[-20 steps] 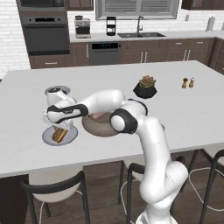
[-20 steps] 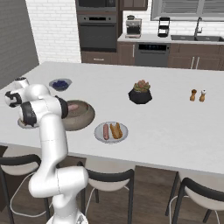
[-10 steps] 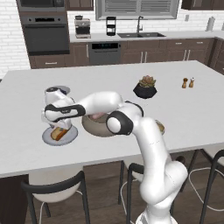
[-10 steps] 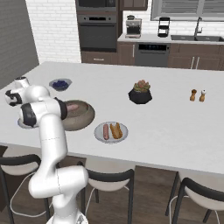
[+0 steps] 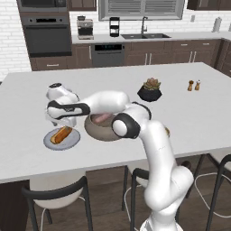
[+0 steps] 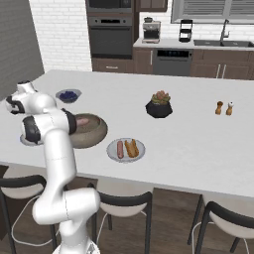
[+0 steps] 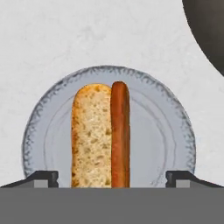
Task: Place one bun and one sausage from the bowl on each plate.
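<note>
My gripper [image 7: 111,179] hangs open just above the left plate [image 7: 168,131], its fingertips [image 7: 41,178] wide apart on either side. On that plate a bun [image 7: 91,135] lies alone. From the left base the same plate [image 5: 72,141] sits under the gripper [image 5: 63,124], left of the big grey-brown bowl [image 5: 97,133]. One pinkish sausage [image 6: 82,121] still lies inside the bowl [image 6: 92,137]. The second plate [image 6: 113,150] carries a sausage [image 6: 120,149] and a bun [image 6: 132,148].
A small bowl of dark berries [image 6: 68,95] stands behind the big bowl. A potted succulent [image 6: 158,105] is mid-counter, with salt and pepper shakers [image 6: 224,107] far right. Stools line the counter's near edge.
The jaws have gone from shut to wide open over the left plate, where the bun now lies free. The arm has barely shifted.
</note>
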You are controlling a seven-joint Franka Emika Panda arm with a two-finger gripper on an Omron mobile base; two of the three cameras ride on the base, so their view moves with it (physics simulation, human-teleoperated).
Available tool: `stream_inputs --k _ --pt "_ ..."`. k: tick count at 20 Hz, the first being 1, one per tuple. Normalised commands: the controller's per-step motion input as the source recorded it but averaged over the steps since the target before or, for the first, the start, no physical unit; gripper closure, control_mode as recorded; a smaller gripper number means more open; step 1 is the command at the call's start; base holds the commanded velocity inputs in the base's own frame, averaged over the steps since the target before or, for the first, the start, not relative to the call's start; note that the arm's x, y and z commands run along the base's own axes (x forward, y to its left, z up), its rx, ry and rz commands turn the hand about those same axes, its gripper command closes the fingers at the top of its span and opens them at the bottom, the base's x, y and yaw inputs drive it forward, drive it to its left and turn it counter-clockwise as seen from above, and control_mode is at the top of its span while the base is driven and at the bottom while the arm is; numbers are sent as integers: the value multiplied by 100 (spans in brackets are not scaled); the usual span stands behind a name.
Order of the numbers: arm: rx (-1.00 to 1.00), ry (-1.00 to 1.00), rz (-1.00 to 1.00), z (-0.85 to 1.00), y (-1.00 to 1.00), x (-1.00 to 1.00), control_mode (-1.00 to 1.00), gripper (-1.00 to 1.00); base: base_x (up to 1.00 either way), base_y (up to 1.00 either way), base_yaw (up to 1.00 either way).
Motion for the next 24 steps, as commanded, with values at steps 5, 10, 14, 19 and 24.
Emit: stream_inputs --k 5,10,14,19,24 --pt "6 -19 -6 28 -69 -22 -100 -100 0 0 0" --pt "20 -27 -8 8 -99 -23 -100 -100 0 0 0" --pt "34 -16 -8 41 -96 -16 -100 -100 0 0 0" --pt "17 17 -13 95 -32 -5 -100 -100 0 0 0" --pt "3 22 -14 98 -9 -10 -100 -100 0 0 0"
